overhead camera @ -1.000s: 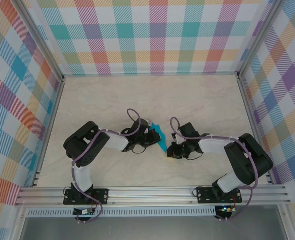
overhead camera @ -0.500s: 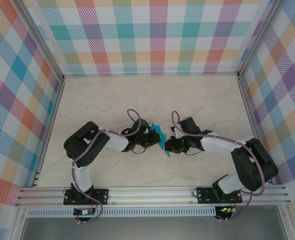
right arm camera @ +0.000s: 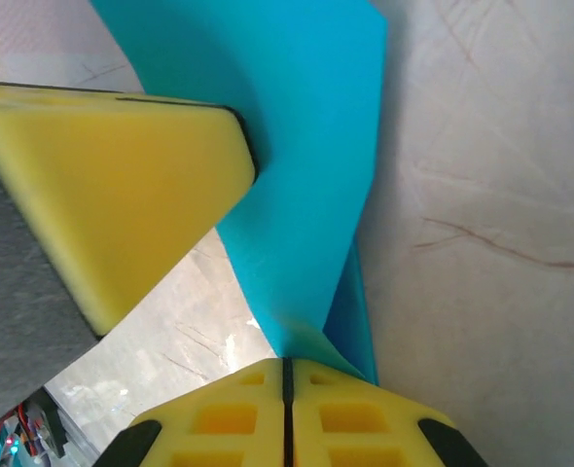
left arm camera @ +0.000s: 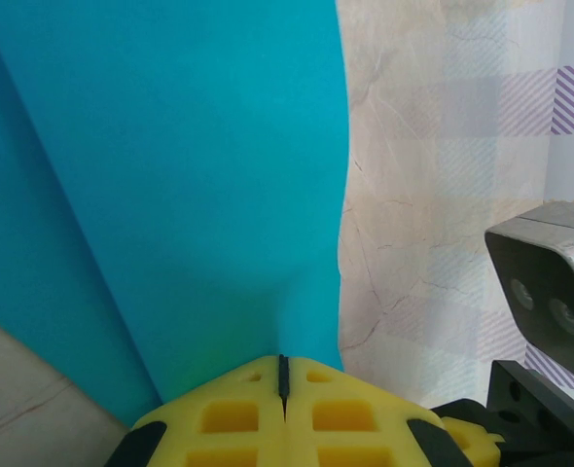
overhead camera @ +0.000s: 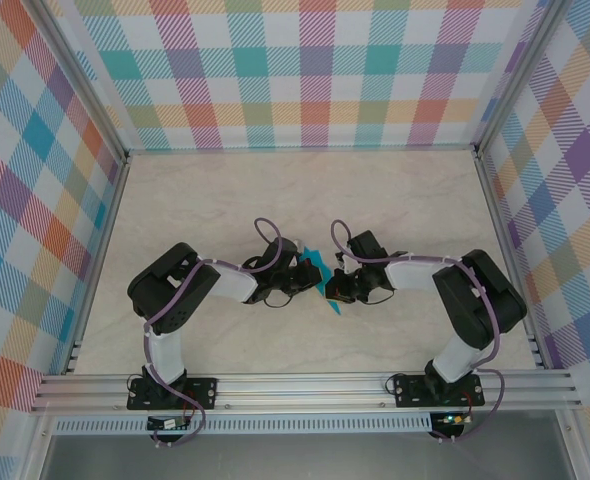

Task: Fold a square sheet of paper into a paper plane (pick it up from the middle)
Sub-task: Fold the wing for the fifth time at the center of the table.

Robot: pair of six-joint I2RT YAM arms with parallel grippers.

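Observation:
The teal-blue sheet of paper (overhead camera: 320,272), creased into a narrower folded shape, hangs between the two grippers over the middle of the table. My left gripper (overhead camera: 309,277) is shut on its left side; in the left wrist view the paper (left arm camera: 170,175) rises from the closed yellow fingertips (left arm camera: 283,368). My right gripper (overhead camera: 333,291) is shut on the paper's lower right end. From the right wrist the paper (right arm camera: 302,146) fans up out of the closed pads (right arm camera: 287,368), and the left gripper's yellow finger (right arm camera: 112,175) presses its upper part.
The marble-patterned tabletop (overhead camera: 405,200) lies inside plaid walls with metal rails (overhead camera: 305,385) along the near edge. The two wrists nearly touch; part of the right arm's grey housing (left arm camera: 550,282) sits close at the right of the left wrist view.
The right gripper has moved left to the paper and now pinches its lower right end. The left gripper has stayed in place, shut on the paper.

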